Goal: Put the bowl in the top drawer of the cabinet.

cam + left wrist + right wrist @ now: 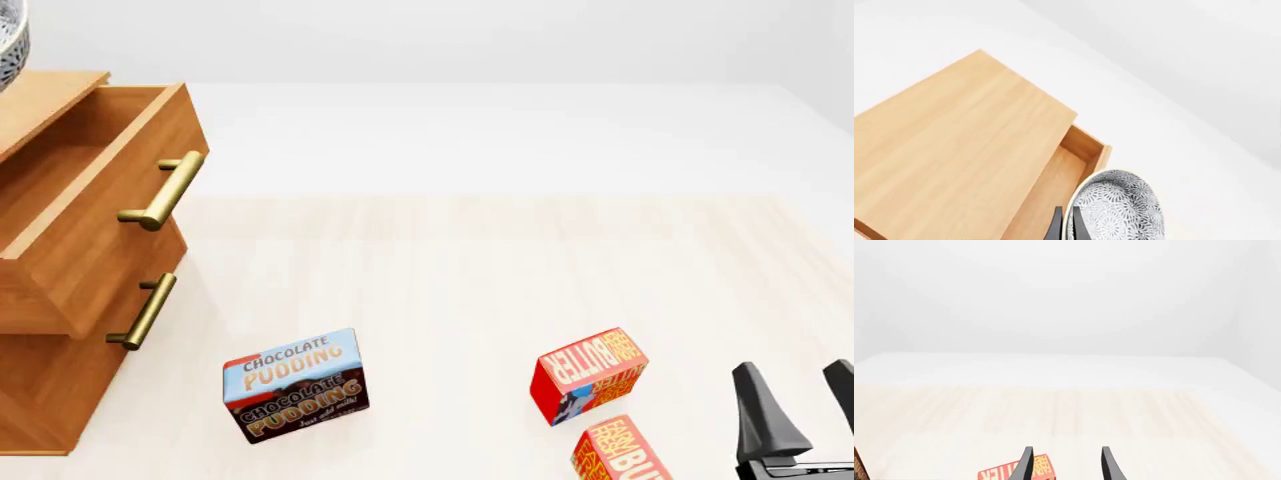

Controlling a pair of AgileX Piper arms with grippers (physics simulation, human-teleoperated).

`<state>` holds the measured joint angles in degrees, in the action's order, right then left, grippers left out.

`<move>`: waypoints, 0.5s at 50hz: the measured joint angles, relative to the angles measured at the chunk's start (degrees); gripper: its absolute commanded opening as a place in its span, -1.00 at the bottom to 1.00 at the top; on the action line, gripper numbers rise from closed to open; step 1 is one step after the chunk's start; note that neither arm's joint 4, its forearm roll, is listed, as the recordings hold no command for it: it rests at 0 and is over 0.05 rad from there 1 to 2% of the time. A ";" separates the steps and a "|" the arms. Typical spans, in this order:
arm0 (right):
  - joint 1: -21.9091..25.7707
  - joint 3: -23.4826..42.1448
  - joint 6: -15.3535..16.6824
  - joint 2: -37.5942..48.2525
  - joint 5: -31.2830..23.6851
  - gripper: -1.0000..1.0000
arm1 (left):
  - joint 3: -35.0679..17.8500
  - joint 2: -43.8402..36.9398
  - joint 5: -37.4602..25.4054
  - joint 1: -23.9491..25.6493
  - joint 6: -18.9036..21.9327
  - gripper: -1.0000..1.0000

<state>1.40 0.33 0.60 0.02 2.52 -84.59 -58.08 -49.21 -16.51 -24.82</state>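
Your left gripper (1065, 225): two dark fingers close together, pinching bowl (1117, 210) rim, one finger either side of rim. Left arm itself out of front view; only sliver of bowl shows at far left top edge there.

Your right gripper (801, 400): low at near right corner of front view, fingers pointing up and forward, spread apart with clear gap, nothing between them. Right wrist view shows same parted fingers (1026, 465), level, aimed toward far side of table.

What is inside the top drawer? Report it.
The top drawer is open; only bare wood shows. The bowl, in the left gripper, isn't inside yet. The drawer's rear is hidden.
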 measured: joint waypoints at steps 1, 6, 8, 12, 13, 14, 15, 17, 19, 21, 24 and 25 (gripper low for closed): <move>0.00 0.00 0.00 0.00 0.00 1.00 | -0.05 -0.07 -0.05 -0.14 -0.26 -1.00; 0.02 0.00 -0.01 0.00 0.02 1.00 | -0.07 -0.42 -0.28 -0.91 -1.64 -1.00; 0.03 0.00 -0.02 0.00 0.04 1.00 | -0.01 -0.65 -0.32 -1.35 -2.08 -1.00; 0.06 0.00 -0.02 0.00 0.06 1.00 | 0.17 -1.37 -0.41 -2.32 -2.89 -1.00; 0.07 0.00 -0.02 0.00 0.06 1.00 | 0.18 -1.62 -0.41 -2.63 -3.10 -1.00; 0.07 0.00 -0.02 0.00 0.07 1.00 | 0.13 -1.92 -0.37 -2.99 -3.25 -1.00; 0.08 0.00 -0.01 0.00 0.08 1.00 | 0.05 -2.22 -0.34 -3.34 -3.40 -1.00; 0.08 0.00 -0.01 0.00 0.09 1.00 | -0.11 -2.74 -0.32 -3.98 -3.79 -1.00; 0.10 0.00 0.00 0.00 0.10 1.00 | -0.34 -3.24 -0.29 -4.66 -4.06 -1.00; 0.12 0.00 0.00 0.00 0.11 1.00 | -0.56 -3.70 -0.26 -5.34 -4.34 -1.00; 0.15 0.00 0.01 0.00 0.12 1.00 | -0.89 -4.27 -0.24 -6.23 -4.77 -1.00; 0.16 0.00 0.01 0.00 0.12 1.00 | -1.01 -4.44 -0.25 -6.51 -4.89 -1.00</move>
<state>1.56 0.33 0.62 0.02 2.64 -85.60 -62.51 -49.46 -23.02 -29.71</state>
